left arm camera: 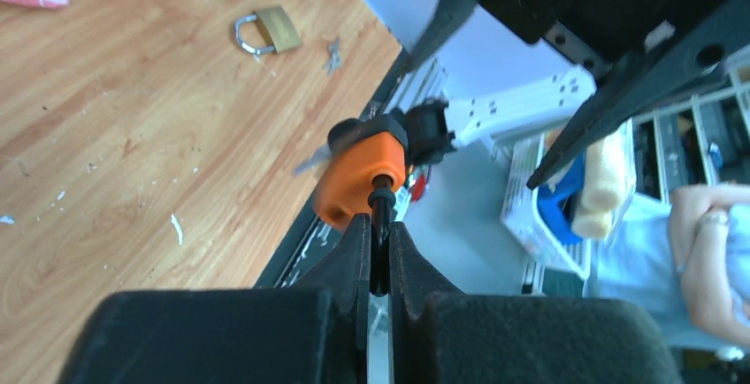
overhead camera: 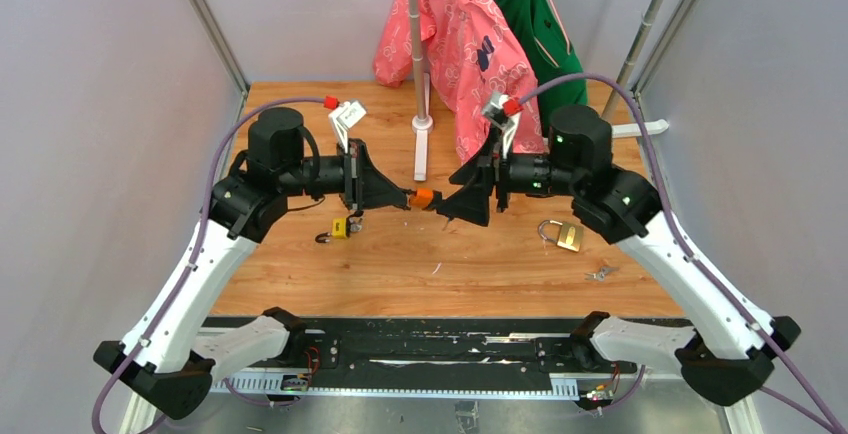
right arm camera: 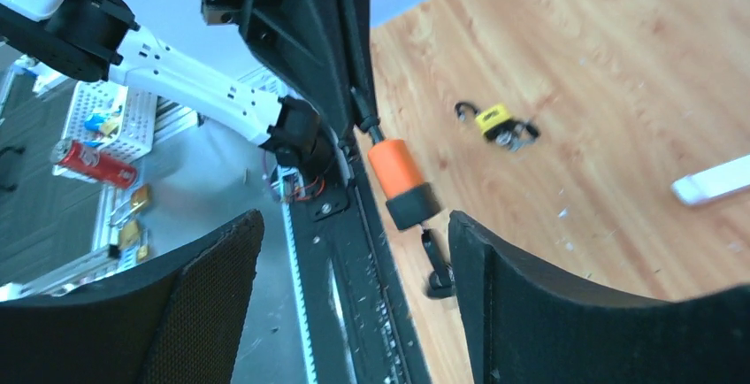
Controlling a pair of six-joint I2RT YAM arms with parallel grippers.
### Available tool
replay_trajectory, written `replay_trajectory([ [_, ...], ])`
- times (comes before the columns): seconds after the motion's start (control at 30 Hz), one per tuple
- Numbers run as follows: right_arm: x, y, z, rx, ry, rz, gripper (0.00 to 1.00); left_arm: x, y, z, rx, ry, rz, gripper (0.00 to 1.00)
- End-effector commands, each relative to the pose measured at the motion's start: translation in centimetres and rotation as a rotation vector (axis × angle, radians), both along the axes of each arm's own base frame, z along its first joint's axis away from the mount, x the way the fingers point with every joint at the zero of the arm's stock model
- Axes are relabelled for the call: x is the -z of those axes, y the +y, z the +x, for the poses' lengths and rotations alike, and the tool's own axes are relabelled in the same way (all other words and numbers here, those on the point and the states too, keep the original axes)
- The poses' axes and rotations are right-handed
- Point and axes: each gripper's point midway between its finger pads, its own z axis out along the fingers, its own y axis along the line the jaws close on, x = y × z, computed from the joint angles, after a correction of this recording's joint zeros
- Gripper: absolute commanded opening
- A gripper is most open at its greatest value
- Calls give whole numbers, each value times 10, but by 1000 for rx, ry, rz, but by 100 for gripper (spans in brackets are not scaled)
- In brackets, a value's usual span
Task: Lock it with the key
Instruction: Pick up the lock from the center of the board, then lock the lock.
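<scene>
An orange padlock (overhead camera: 424, 197) hangs in mid-air between the two arms. My left gripper (overhead camera: 405, 197) is shut on its black shackle; in the left wrist view the thin black shackle (left arm camera: 380, 216) runs down between the closed fingers (left arm camera: 354, 256) and the orange body (left arm camera: 363, 180) sticks out beyond them. A black key (right arm camera: 435, 269) dangles from the padlock's black end (right arm camera: 412, 205) in the right wrist view. My right gripper (right arm camera: 355, 220) stands wide open just short of that end, touching neither the key nor the padlock (right arm camera: 394, 168).
A brass padlock (overhead camera: 566, 235) and small loose keys (overhead camera: 600, 273) lie on the wooden table at the right. A yellow padlock (overhead camera: 341, 227) lies at the left. A white rack pole (overhead camera: 420, 74) with pink (overhead camera: 470, 44) and green (overhead camera: 535, 14) garments stands at the back.
</scene>
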Motion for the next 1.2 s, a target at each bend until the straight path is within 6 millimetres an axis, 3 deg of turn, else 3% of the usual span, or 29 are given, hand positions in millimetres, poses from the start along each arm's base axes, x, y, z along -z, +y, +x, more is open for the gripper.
replay_trajectory([
  [0.0, -24, -5, 10, 62, -205, 127, 77, -44, -1, 12, -95, 28, -82, 0],
  [0.07, -35, -10, 14, 126, -361, 183, 76, -53, 0, 13, -118, 41, -96, 0],
  [0.17, -31, -10, 13, 175, -560, 165, 74, -63, 3, 14, -157, 46, -103, 0],
  [0.27, -25, 1, 4, 118, -640, 131, 73, -73, -1, 9, -118, 52, -137, 0],
  [0.57, -67, -4, 2, 101, -501, 296, 86, -86, 0, 1, -61, -97, -177, 0],
  [0.8, -90, -9, 21, 64, -386, 417, 88, -94, -2, -7, 1, -121, -204, 0],
  [1.03, -79, 11, 14, -104, -296, 456, 89, -111, -5, -12, 27, -128, -262, 0],
  [1.17, -83, 11, 3, -176, -242, 543, 84, -121, -5, -11, 27, -131, -286, 0],
])
